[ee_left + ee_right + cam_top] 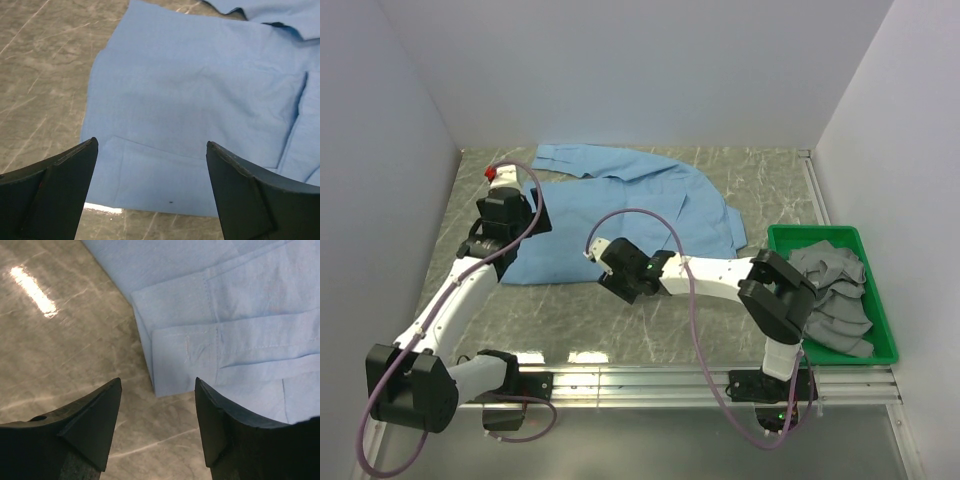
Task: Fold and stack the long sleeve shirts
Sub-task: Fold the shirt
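Note:
A light blue long sleeve shirt (650, 200) lies spread flat across the middle of the grey marbled table, one sleeve reaching to the back left. My left gripper (515, 222) hovers over its left part. In the left wrist view it (151, 143) is open, and smooth blue cloth (200, 100) with a straight near edge shows between the fingers. My right gripper (600, 255) sits at the shirt's front edge. In the right wrist view it (157, 382) is open over bare table, with a folded cuff corner (180, 365) just beyond the fingertips.
A green tray (820, 232) at the right holds crumpled grey garments (835, 290). A small red piece (490, 174) sits near the back left by the left arm's cable. White walls close in three sides; a metal rail (650, 378) runs along the near edge.

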